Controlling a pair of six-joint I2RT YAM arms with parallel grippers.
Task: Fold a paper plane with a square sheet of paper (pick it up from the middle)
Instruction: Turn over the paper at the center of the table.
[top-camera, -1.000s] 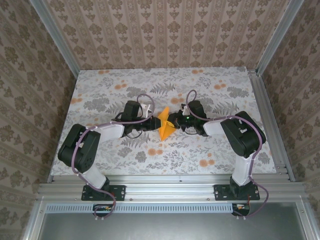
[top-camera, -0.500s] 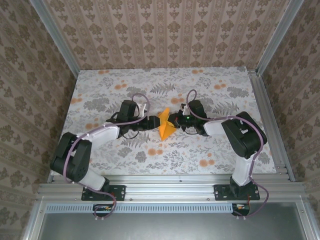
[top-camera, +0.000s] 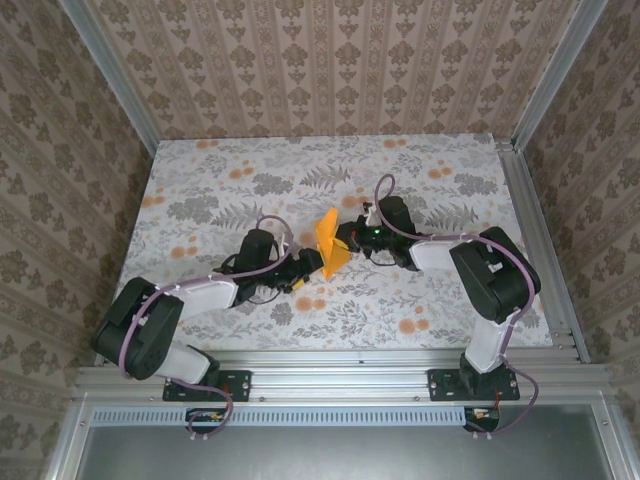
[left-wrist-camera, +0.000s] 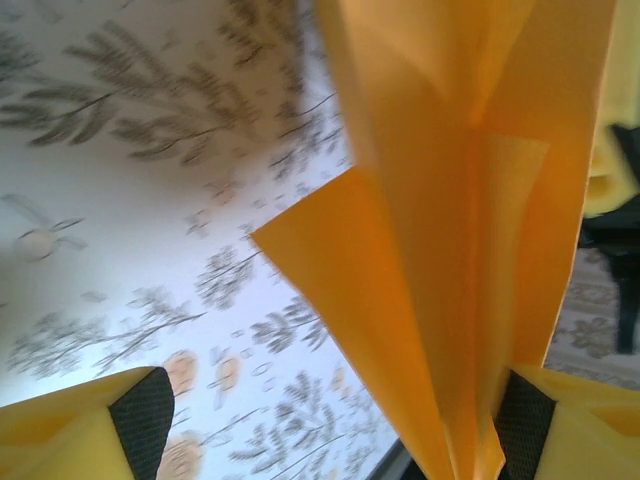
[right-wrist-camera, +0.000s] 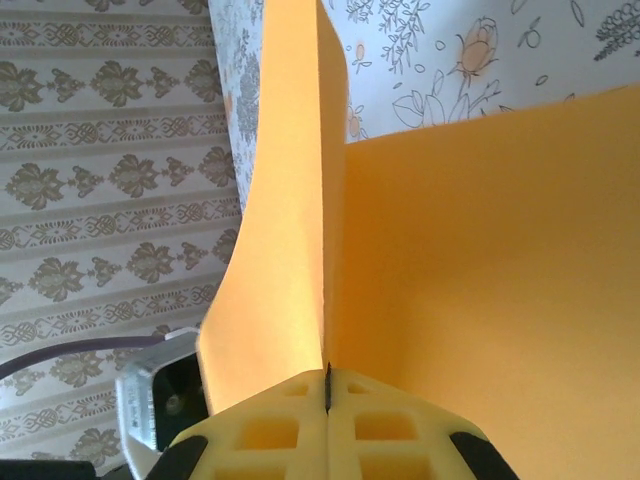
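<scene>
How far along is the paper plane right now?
Done: the paper is picked up and creased into several overlapping layers. In hand: the right gripper is pinched shut on it; the left gripper is open beside it. Left: narrowing those broad flaps into a pointed dart.

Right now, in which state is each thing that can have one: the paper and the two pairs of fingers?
orange paper: folded into creased layers, held at one edge.
left fingers: open wide, with the paper close beside one pad but not clamped.
right fingers: shut on the orange paper.
</scene>
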